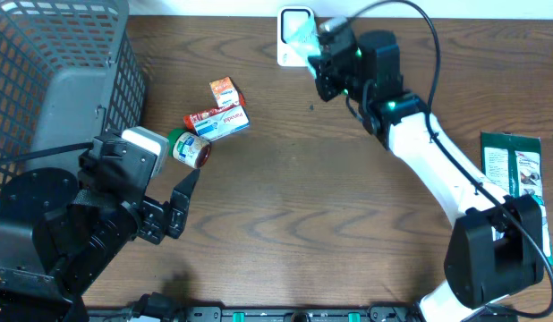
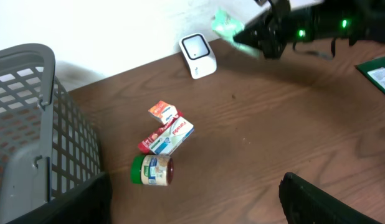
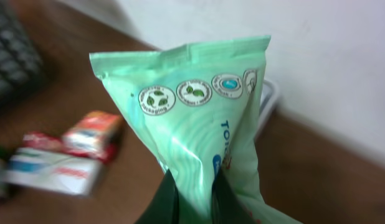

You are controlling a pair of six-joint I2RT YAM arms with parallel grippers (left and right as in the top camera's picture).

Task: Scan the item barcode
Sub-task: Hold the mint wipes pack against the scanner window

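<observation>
Wood table: one scanner, one jar, one basket; right hand clamps pouch; left hand apart.

Basket walls the left; boxes, jar beside; scanner far edge.

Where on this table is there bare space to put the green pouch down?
Widest bare wood lies mid-table, between the jar and the right arm. A smaller strip runs between basket and scanner. Crowded: the boxes packed against the jar, near the basket.
</observation>
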